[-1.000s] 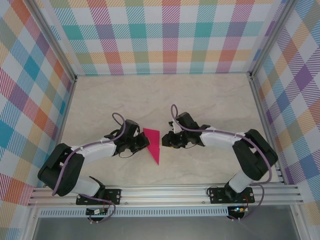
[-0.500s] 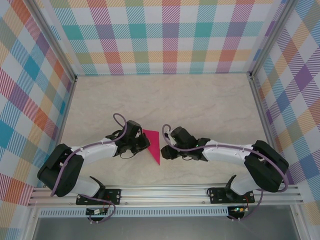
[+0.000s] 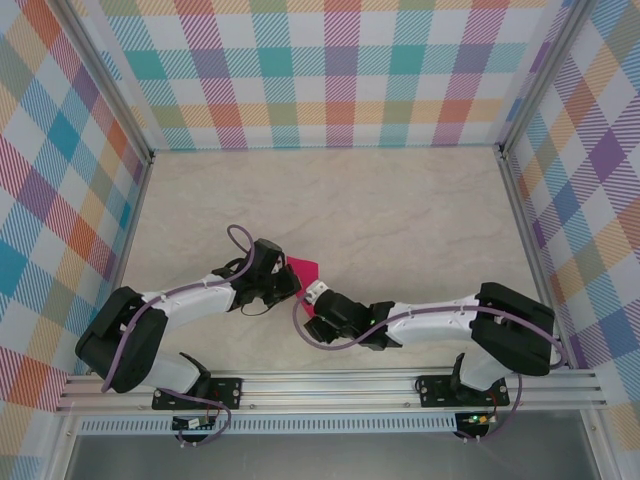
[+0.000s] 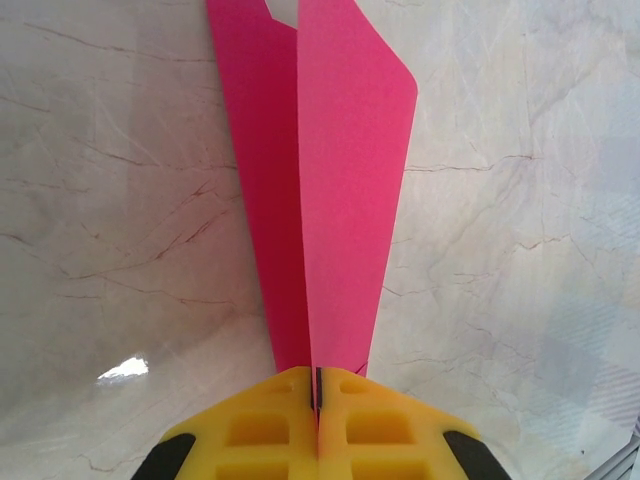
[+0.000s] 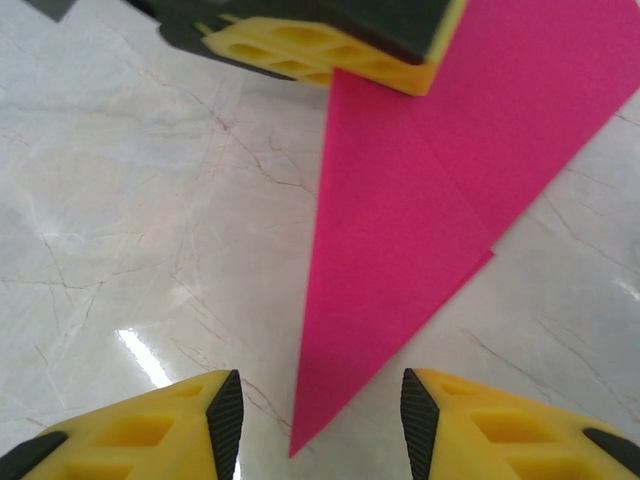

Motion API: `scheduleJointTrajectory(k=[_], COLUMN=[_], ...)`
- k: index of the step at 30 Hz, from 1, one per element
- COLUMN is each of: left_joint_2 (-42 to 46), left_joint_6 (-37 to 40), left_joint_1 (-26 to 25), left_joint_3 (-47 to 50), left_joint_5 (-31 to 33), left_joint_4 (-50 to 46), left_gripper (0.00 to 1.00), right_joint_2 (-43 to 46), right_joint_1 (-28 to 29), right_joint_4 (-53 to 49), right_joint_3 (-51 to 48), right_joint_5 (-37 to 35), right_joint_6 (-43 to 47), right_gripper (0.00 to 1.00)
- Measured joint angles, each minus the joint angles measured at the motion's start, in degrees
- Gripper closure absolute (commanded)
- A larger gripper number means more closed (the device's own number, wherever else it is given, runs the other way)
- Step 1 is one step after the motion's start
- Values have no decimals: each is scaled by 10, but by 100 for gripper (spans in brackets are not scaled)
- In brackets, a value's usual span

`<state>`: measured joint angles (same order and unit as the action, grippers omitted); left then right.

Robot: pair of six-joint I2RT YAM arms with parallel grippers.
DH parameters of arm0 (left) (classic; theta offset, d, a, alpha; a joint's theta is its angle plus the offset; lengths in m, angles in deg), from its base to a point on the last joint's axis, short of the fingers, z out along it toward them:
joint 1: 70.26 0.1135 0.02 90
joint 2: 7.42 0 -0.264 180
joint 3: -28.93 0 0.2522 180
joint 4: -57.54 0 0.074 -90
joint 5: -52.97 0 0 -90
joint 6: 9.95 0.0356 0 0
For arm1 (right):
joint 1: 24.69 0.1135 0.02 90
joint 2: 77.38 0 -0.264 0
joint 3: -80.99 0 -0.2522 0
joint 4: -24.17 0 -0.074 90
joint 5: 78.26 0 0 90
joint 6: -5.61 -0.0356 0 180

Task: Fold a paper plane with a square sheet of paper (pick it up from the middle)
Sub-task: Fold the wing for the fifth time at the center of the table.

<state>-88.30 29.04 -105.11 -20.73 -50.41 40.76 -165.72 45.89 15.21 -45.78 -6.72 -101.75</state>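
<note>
Marble table (image 3: 420, 210): left hand (image 4: 316, 385) tight on pink paper (image 4: 340, 200), right hand (image 5: 322, 412) spread by its tip

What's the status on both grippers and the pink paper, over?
Left gripper shut on the pink paper. Right gripper open, lined up on the paper's tip. Nothing in the way.

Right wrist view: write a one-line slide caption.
Open right fingers flank the pointed tip of the folded pink paper, and the left fingers pinch its side edge.
</note>
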Motion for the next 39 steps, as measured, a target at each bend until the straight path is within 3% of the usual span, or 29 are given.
scheduleJointTrajectory(k=[17,30,39], left_joint_2=[-11,-12,-12], left_joint_6=[0,-1,-4], left_joint_1=[0,0,1], left_joint_3=[-6,-7,-7], left_joint_5=[0,5,7], left_joint_4=[-2,-2,-2], left_gripper=[98,98,98], right_joint_2=[-92,-109,-114], right_joint_1=[28,28,28], right_joint_4=[11,27,25], right_joint_3=[55,57,61], right_joint_5=[-89,-122,-136], right_joint_6=[40,48,50], right_gripper=[54,63,59])
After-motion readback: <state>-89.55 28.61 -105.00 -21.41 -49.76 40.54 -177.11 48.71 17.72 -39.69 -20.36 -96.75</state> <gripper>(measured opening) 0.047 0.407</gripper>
